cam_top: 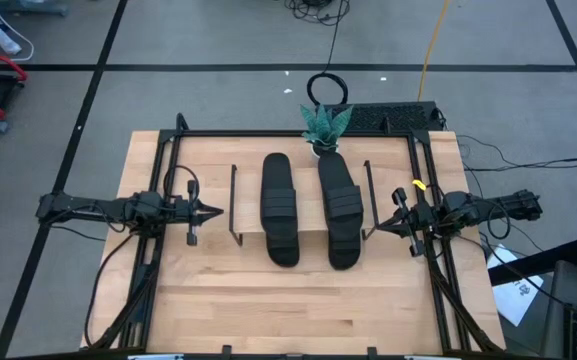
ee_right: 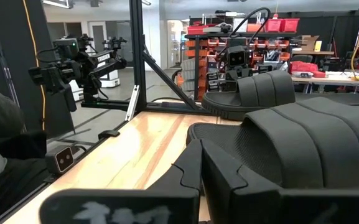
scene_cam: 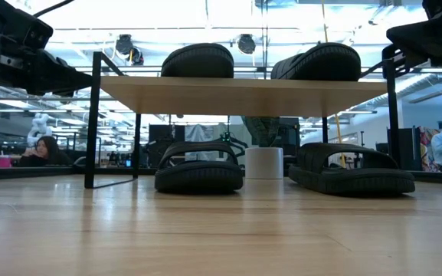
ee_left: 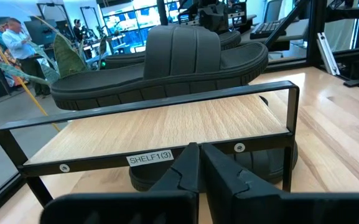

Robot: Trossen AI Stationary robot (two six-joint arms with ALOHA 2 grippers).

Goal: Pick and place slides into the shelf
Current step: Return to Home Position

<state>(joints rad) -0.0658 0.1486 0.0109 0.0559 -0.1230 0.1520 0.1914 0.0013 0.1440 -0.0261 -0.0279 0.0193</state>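
Note:
The shelf (cam_top: 250,205) stands mid-table, a light wood board (scene_cam: 243,96) on thin black side frames. Two black slides (cam_top: 280,208) (cam_top: 342,210) lie flat on the board, side by side. Two more (scene_cam: 199,167) (scene_cam: 351,170) rest on their soles on the tabletop beneath it. My left gripper (cam_top: 213,210) is shut, level, just outside the shelf's left frame and pointing at it (ee_left: 199,152). My right gripper (cam_top: 373,230) is shut at the right frame above board height, close beside the right top slide (ee_right: 303,143). Neither holds anything.
A small potted plant (cam_top: 324,125) in a white pot (scene_cam: 264,162) stands behind the shelf at the far edge. Black rail frames (cam_top: 158,180) (cam_top: 430,180) run along the table's left and right sides. Bare wood (cam_top: 298,305) lies between shelf and near edge. People show in the room beyond.

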